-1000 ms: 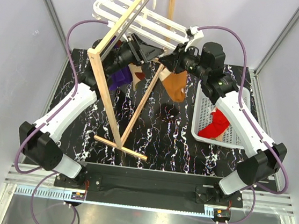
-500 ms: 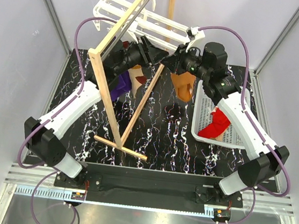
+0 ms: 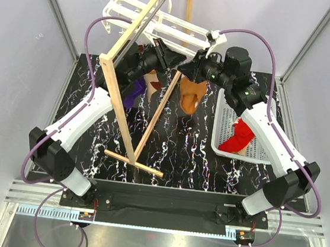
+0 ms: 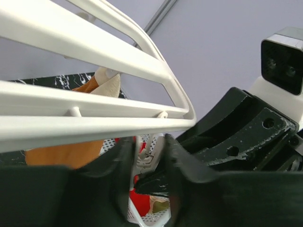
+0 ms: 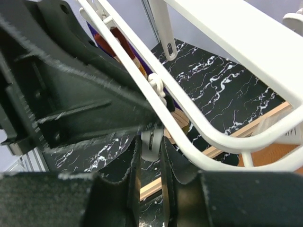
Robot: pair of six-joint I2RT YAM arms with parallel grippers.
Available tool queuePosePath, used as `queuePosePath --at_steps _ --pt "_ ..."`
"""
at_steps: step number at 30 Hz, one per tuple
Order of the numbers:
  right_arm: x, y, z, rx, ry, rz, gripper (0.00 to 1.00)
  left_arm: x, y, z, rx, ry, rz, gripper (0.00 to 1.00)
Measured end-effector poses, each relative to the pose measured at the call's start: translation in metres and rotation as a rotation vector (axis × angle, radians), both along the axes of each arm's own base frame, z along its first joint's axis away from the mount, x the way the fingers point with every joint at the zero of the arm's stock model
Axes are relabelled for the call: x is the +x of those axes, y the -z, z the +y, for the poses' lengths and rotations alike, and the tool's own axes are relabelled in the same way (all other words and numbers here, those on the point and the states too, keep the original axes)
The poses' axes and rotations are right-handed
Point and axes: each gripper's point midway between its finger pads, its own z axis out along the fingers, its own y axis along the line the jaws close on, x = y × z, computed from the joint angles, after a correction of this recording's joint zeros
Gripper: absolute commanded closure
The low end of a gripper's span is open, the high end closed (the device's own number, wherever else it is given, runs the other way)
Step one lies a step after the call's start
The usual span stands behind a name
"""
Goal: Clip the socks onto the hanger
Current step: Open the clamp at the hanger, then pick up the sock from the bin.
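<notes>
The white hanger [image 3: 158, 22] hangs tilted at the back, above the mat. An orange sock [image 3: 192, 95] with a cream cuff hangs from it; it also shows in the left wrist view [image 4: 57, 153]. A striped sock [image 3: 153, 86] and a purple one [image 3: 134, 94] hang further left. A red sock [image 3: 238, 138] lies in the basket. My right gripper [image 5: 151, 153] is shut on a white peg [image 5: 152, 141] under the hanger's rim. My left gripper [image 4: 146, 158] is closing, facing it, with that peg [image 4: 149, 152] between its fingers. Both grippers meet at the hanger's near corner [image 3: 182, 65].
A tall wooden A-frame stand [image 3: 124, 89] rises in front of the left arm and crosses the hanger. A white perforated basket [image 3: 257, 153] sits on the right of the black marbled mat [image 3: 185, 155]. Grey walls enclose the back and sides.
The left arm has reached further right, its gripper still against the right gripper at the hanger's corner. The orange sock has swung right, then back left.
</notes>
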Motion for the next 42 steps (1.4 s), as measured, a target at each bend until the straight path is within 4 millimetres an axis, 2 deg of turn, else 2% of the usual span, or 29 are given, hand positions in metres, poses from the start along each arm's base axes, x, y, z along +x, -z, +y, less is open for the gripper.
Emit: queuePosePath --at_steps 1,2,3,4,7,8,10,11,15,20,24,27,29,32,35,37,39,42 --pt "-0.001 0.001 0.000 -0.001 0.001 0.004 0.94 0.001 -0.001 0.000 0.002 -0.003 -0.004 0.87" --pt "-0.001 0.000 -0.001 -0.001 0.002 0.006 0.87 0.002 -0.001 0.001 0.004 -0.007 -0.007 0.97" --pt "-0.002 0.000 -0.002 -0.002 0.005 0.010 0.81 0.002 -0.001 0.002 0.005 -0.009 -0.008 1.00" --pt "-0.003 0.000 -0.004 -0.003 0.013 0.012 0.70 0.002 -0.001 0.002 0.007 -0.008 -0.009 1.00" --pt "-0.007 0.000 -0.007 -0.006 0.021 0.026 0.51 0.003 -0.002 0.000 0.006 -0.004 -0.006 1.00" --pt "-0.008 0.000 -0.007 -0.008 0.024 0.033 0.42 0.003 -0.002 -0.001 0.006 -0.003 -0.007 1.00" --pt "-0.012 0.003 -0.010 -0.018 0.042 0.054 0.34 0.003 -0.001 -0.002 0.009 -0.001 -0.001 1.00" --pt "-0.014 0.005 -0.012 -0.025 0.053 0.064 0.25 0.004 0.000 -0.002 0.009 -0.002 -0.001 1.00" --pt "-0.018 0.016 -0.036 -0.073 0.166 0.112 0.23 0.003 -0.001 -0.002 0.005 -0.002 0.006 1.00" --pt "-0.027 0.035 -0.093 -0.168 0.417 0.165 0.29 0.003 0.000 -0.002 -0.005 -0.002 0.019 1.00" --pt "-0.029 0.059 -0.166 -0.209 0.669 0.248 0.33 0.004 0.000 -0.001 -0.011 -0.004 0.026 1.00" --pt "-0.027 0.092 -0.233 -0.219 0.878 0.356 0.33 0.006 0.000 0.000 -0.012 -0.008 0.028 1.00" --pt "-0.028 0.115 -0.261 -0.239 0.975 0.424 0.33 0.007 0.000 0.002 -0.013 -0.012 0.029 1.00" --pt "-0.027 0.149 -0.277 -0.293 1.050 0.532 0.33 0.008 0.002 0.004 -0.019 -0.012 0.038 1.00" --pt "-0.016 0.190 -0.278 -0.365 1.064 0.665 0.36 0.010 0.004 0.006 -0.020 -0.018 0.045 1.00" --pt "-0.009 0.226 -0.275 -0.418 1.062 0.767 0.36 0.010 0.005 0.007 -0.020 -0.019 0.049 1.00" --pt "-0.013 0.262 -0.274 -0.475 1.058 0.863 0.36 0.010 0.004 0.008 -0.021 -0.017 0.049 1.00" --pt "-0.033 0.295 -0.276 -0.532 1.057 0.955 0.37 0.008 0.003 0.008 -0.025 -0.011 0.050 1.00"
